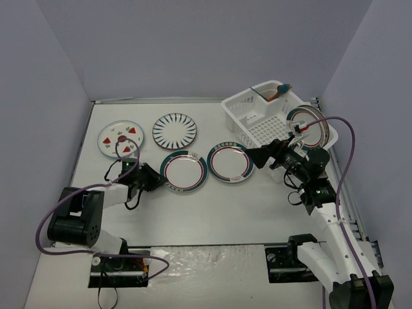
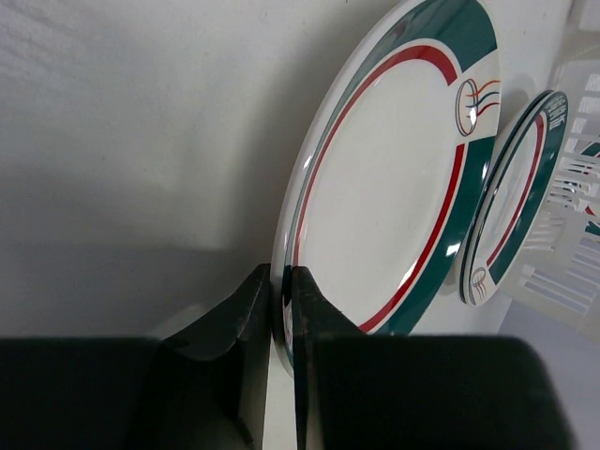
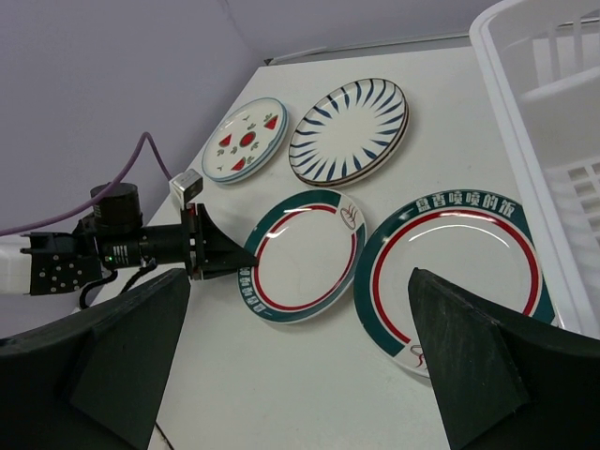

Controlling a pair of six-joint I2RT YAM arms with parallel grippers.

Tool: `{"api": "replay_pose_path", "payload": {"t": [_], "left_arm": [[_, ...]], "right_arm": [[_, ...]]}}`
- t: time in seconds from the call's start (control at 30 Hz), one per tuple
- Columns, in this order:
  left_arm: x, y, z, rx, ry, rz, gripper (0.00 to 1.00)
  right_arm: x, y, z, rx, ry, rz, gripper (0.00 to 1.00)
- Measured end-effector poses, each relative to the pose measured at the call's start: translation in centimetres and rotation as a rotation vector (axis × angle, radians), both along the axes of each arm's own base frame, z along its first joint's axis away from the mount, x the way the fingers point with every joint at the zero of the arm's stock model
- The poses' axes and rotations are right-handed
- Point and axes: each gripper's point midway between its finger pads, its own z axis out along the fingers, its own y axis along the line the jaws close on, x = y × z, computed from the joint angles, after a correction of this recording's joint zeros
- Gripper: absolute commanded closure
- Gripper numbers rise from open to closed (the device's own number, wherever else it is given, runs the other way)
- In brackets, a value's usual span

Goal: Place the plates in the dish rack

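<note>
Top external view: a white table (image 1: pixel 212 219) carries four small round plates lying flat, and a white plastic dish rack (image 1: pixel 232 111) stands at its far right. At the far left lies the strawberry plate (image 1: pixel 120 137), and just beside it the black-striped plate (image 1: pixel 174 131). Nearer the arms, two plates with green-and-red rims sit side by side, almost touching: the left rimmed plate (image 1: pixel 184 171) and the right rimmed plate (image 1: pixel 228 161). A fifth plate (image 1: pixel 310 125) stands on edge inside the rack, along its right side; its rim is green and red too. The rack's corner utensil cup (image 1: pixel 275 89) holds something blue and orange.

The left gripper (image 2: pixel 284 281) reaches low across the table, and its two black fingers are pressed together on the near-left rim of the left rimmed plate, pinching it.

The right gripper (image 1: pixel 256 156) hovers between the rack and the right rimmed plate, fingers spread wide and holding nothing.
</note>
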Motion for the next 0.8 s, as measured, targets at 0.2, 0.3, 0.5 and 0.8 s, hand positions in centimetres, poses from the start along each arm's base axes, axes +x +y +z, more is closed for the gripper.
{"api": "replay_pose_path", "payload": {"t": [0.2,0.3,0.5,0.8], "left_arm": [[-2.5,0.3,2.5,0.015,-0.012,-0.016,1.0],[-3.9,0.8,4.5,0.042,-0.047,-0.02,1.0],[-5.1,0.9,9.8,0.029,-0.162,-0.036,1.0],[-5.8,-0.3,17.2,-0.04,-0.348,-0.117,1.0]], "right_arm": [[-0.3,2.8,-1.9,-0.005,0.069,0.083,0.0],[-0.9,5.1,-3.2,-0.012,0.115,0.141,0.0],[-2.6,10.5,-6.3,-0.045,0.223,0.275,0.0],[-1.7,14.8,-7.1,-0.063,0.282,0.348,0.01]]}}
